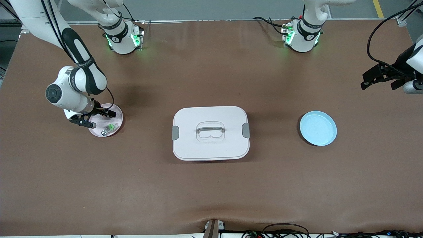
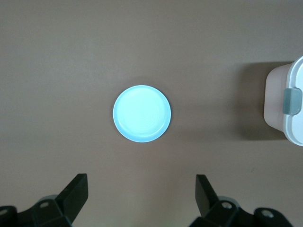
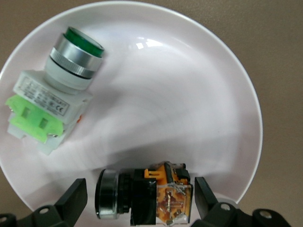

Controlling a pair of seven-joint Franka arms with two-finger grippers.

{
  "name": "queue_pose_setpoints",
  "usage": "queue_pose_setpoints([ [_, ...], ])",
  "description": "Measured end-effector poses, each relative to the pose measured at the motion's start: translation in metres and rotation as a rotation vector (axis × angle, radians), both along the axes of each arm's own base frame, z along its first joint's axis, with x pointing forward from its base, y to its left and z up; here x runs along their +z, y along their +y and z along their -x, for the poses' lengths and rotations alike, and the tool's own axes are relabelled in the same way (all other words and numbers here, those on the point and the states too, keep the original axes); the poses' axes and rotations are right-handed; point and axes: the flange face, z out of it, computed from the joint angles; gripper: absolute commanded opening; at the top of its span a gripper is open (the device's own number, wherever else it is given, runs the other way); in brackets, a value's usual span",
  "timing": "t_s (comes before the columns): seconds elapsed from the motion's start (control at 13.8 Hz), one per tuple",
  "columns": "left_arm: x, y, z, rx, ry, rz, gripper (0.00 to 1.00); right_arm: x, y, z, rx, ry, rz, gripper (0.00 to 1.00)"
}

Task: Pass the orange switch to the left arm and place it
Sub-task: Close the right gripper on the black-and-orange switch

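The orange switch (image 3: 147, 196), black with a silver ring and an orange back, lies on its side on a pale pink plate (image 1: 116, 110) at the right arm's end of the table. My right gripper (image 1: 100, 119) is down over that plate, open. Its fingers (image 3: 75, 194) stand on either side of the switch with a small gap at each end. The arm hides the switch in the front view. My left gripper (image 1: 378, 84) hangs open and empty in the air at the left arm's end of the table. The white box (image 1: 198, 115) sits mid-table between the plates.
A green-and-silver switch (image 1: 110, 127) lies on the same pink plate (image 3: 165, 104), beside the orange one. A light blue plate (image 1: 318, 128) with nothing on it sits toward the left arm's end. Cables run along the table edge nearest the camera.
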Motion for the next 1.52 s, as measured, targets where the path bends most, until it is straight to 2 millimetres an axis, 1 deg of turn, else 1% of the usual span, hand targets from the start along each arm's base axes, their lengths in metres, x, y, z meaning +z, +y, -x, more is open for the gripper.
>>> queue_pose_setpoints([
  [0.36,0.0,0.0,0.0,0.0,0.0,0.0,1.0,-0.0006,0.0,0.0001,0.0,0.0,0.0,0.99],
  [0.51,0.0,0.0,0.0,0.0,0.0,0.0,1.0,-0.0006,0.0,0.0001,0.0,0.0,0.0,0.83],
  [0.58,0.0,0.0,0.0,0.0,0.0,0.0,1.0,-0.0006,0.0,0.0001,0.0,0.0,0.0,0.69],
  [0.72,0.0,0.0,0.0,0.0,0.0,0.0,1.0,-0.0005,0.0,0.0,0.0,0.0,0.0,0.22],
  [0.8,0.0,0.0,0.0,0.0,0.0,0.0,1.0,-0.0004,0.0,-0.0001,0.0,0.0,0.0,0.05],
  [0.87,0.0,0.0,0.0,0.0,0.0,0.0,1.0,-0.0004,0.0,-0.0002,-0.001,0.0,0.0,0.0],
  [1.23,0.0,0.0,0.0,0.0,0.0,0.0,1.0,0.0,-0.0007,-0.0005,-0.072,0.004,-0.033,0.0],
  [1.52,0.0,0.0004,0.0,0.001,0.0,0.0,1.0,0.0007,-0.0003,-0.0011,-0.075,0.013,-0.039,0.0],
])
